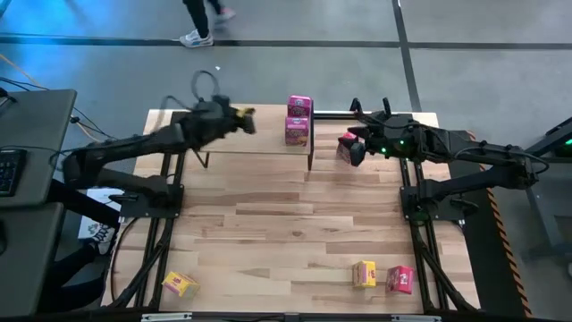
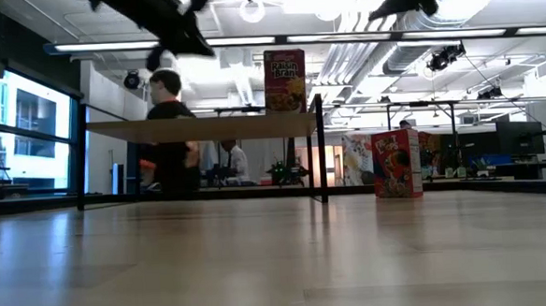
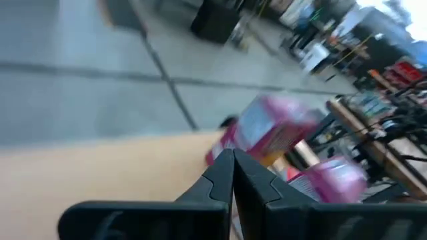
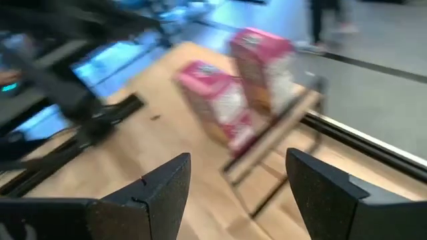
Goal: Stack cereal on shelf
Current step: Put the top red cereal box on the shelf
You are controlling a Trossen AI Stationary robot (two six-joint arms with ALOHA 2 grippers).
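The fingers (image 3: 233, 183) of the left gripper (image 1: 243, 118) are seen pressed together with nothing between them, raised above the shelf (image 1: 223, 134) near its middle. The right gripper (image 1: 356, 143) is shown with fingers (image 4: 163, 187) spread wide, poised just beside the shelf's right edge, over a pink cereal box (image 1: 345, 145) standing on the table (image 1: 286, 224). Two pink boxes (image 1: 298, 121) are seen one behind the other at the shelf's right end; the plank to their left is left bare. At the table's near edge, well apart from both arms, a yellow box (image 1: 180, 285), another yellow box (image 1: 363, 274) and a pink box (image 1: 399, 279) are seen. A broad open tabletop is left between.
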